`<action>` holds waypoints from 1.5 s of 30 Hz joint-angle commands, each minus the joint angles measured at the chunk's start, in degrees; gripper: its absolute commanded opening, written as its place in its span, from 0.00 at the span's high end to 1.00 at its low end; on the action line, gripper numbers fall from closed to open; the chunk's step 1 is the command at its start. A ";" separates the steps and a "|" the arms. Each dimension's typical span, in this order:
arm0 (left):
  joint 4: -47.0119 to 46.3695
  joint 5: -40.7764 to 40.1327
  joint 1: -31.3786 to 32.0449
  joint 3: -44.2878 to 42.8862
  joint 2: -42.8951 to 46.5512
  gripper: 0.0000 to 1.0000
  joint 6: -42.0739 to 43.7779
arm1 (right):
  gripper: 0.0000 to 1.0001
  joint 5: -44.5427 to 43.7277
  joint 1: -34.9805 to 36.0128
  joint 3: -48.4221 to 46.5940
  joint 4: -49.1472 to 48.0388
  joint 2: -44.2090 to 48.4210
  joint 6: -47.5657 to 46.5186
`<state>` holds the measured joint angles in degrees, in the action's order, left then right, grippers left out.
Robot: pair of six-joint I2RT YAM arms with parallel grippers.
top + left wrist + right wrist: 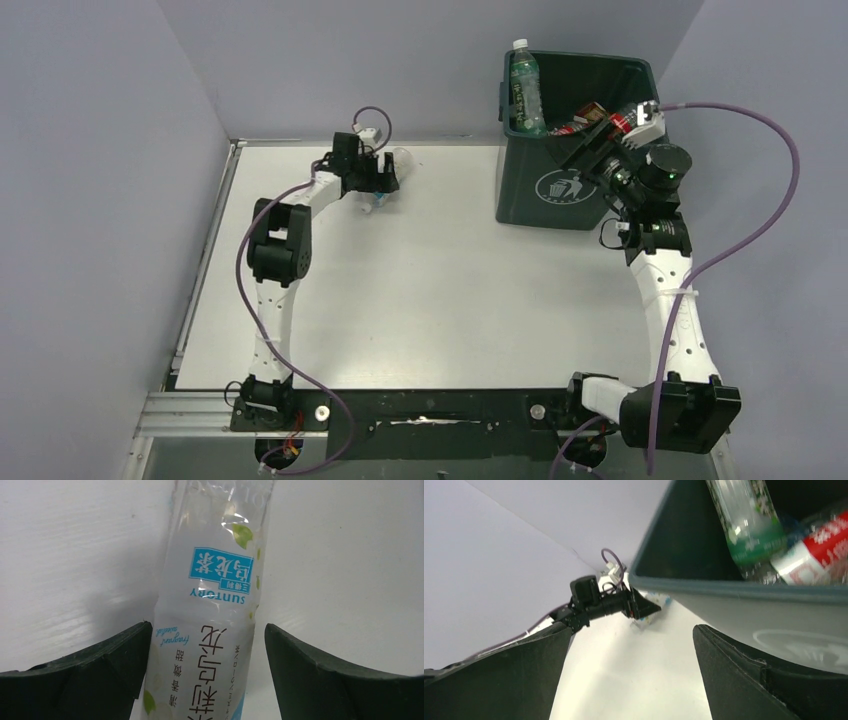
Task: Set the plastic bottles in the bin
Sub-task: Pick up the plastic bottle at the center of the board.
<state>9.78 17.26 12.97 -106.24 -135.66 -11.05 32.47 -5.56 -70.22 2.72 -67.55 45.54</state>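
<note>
A clear plastic bottle with a white and blue label lies on the white table just left of centre, toward the back. My left gripper is open and straddles it; the left finger is almost against it and the right finger stands apart. From above, that bottle pokes out beyond the left gripper. The dark green bin stands at the far right. It holds a green-labelled bottle and red-labelled ones. My right gripper hangs open and empty at the bin's near right rim.
In the right wrist view the bin wall fills the right side. The green-labelled bottle and a red-labelled one show inside it. Grey walls close the table at the back and sides. Purple cables loop off both wrists.
</note>
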 commanded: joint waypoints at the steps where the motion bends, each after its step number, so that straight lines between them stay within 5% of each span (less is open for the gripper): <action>1: 0.66 -2.37 3.85 -0.96 0.16 0.18 2.02 | 0.01 -0.52 1.10 4.29 1.45 3.72 -2.02; 8: -1.58 -4.25 7.22 7.36 5.01 0.46 -1.75 | 0.01 -0.74 1.52 8.15 3.81 7.65 -2.68; 22: -3.58 -3.37 17.01 29.78 30.75 0.46 -7.96 | 0.01 -1.84 4.97 17.96 7.40 17.33 -1.95; 33: -1.37 -0.80 27.20 45.69 47.34 0.46 -14.19 | 0.01 -6.02 9.43 35.10 13.79 36.00 0.42; 45: -3.75 3.21 31.91 51.61 59.34 0.46 -20.64 | 0.00 -5.85 9.57 42.91 18.37 46.27 3.16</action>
<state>10.70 17.87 44.10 -54.24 -80.44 -28.45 26.98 3.81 -28.05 22.11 -22.74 47.00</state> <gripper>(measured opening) 0.571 0.993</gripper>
